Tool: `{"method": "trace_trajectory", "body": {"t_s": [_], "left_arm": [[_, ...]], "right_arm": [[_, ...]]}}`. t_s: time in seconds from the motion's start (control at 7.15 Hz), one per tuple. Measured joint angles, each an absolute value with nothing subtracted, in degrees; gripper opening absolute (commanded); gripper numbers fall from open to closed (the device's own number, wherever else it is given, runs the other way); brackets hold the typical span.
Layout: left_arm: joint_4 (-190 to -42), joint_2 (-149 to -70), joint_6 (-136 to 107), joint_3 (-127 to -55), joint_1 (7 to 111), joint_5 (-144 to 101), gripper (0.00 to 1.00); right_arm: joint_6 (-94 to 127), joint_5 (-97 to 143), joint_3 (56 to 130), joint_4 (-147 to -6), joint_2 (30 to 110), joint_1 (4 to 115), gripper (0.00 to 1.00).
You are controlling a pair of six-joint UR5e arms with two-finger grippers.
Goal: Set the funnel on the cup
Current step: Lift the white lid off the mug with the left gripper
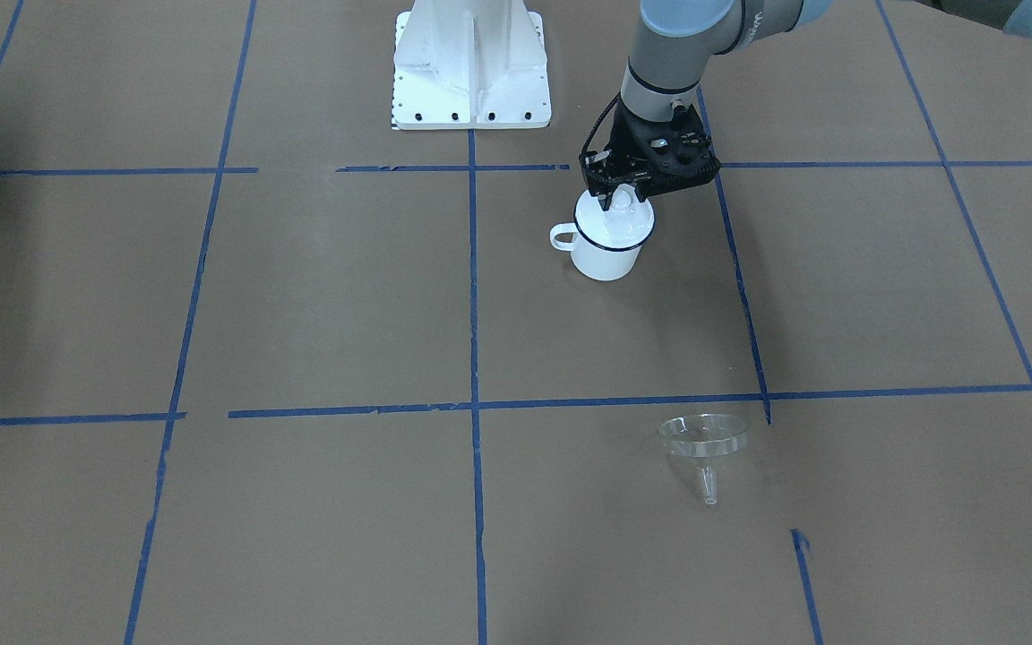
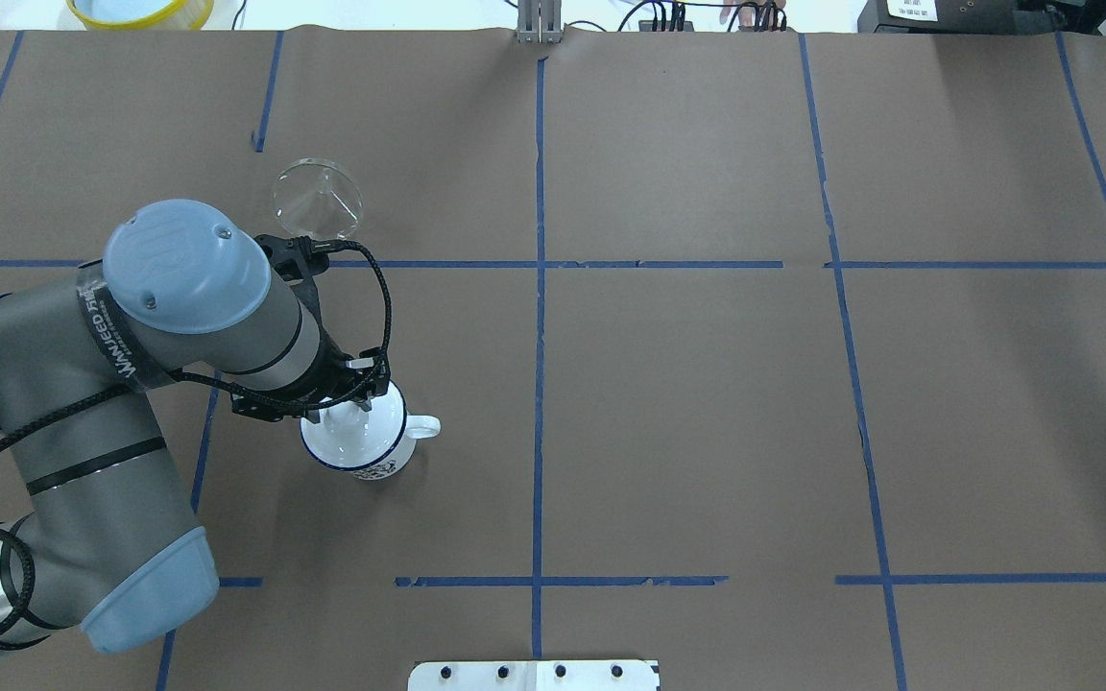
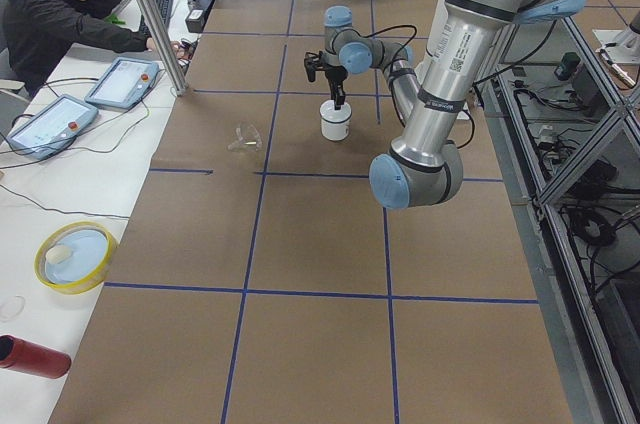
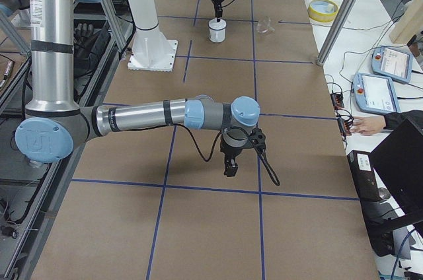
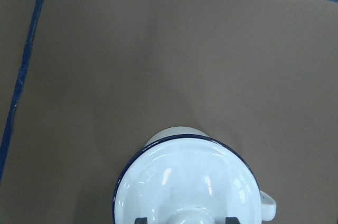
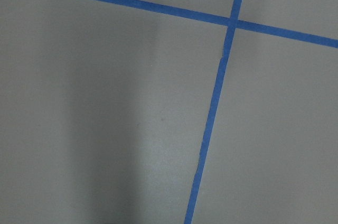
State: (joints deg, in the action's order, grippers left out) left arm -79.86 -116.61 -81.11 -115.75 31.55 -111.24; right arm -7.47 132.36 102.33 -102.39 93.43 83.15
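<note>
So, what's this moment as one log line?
left gripper: open, straddling lid knob | cup: lidded, upright | funnel: on table, untouched

Spreads brown paper over the whole table (image 1: 301,296), ruled into large squares by blue tape lines (image 1: 473,313) (a few broken by short gaps). Bears the robot's white base plate (image 1: 471,90) at one edge and, a square out from it, a white cup (image 1: 606,255) standing upright. Holds also a clear funnel (image 1: 702,441) tipped on its side just past the next cross line, well apart from the cup.
</note>
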Motion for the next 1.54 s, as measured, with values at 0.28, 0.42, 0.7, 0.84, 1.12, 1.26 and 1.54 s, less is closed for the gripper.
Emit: {"method": "trace_trajectory", "body": {"t_s": [0.28,0.42,0.7,0.84,1.12,1.26,1.54], "left_arm": [[-79.89,-116.66,-81.04,-115.57,31.55,-111.27,0.55],[-79.92,-116.72,-80.99,-115.24,31.55,-111.27,0.54],[-80.61,-116.75,-81.01,-114.77,31.55,-111.39,0.34],[-81.32,-116.69,-81.12,-114.75,31.56,-111.54,0.10],[-81.77,-116.60,-81.20,-114.86,31.55,-111.67,0.00],[-81.73,-116.57,-81.21,-115.22,31.62,-111.63,0.00],[-80.52,-116.28,-80.98,-118.13,32.87,-111.49,0.00]], "right_arm": [[-7.47,132.36,102.36,-102.41,93.43,83.15,1.00],[-7.47,132.36,102.36,-102.43,93.43,83.15,1.00],[-7.47,132.36,102.36,-102.40,93.43,83.14,1.00],[-7.47,132.36,102.37,-102.39,93.43,83.15,1.00],[-7.47,132.36,102.37,-102.45,93.43,83.15,1.00],[-7.47,132.36,102.37,-102.45,93.43,83.15,1.00],[-7.47,132.36,102.39,-102.40,93.43,83.15,1.00]]}}
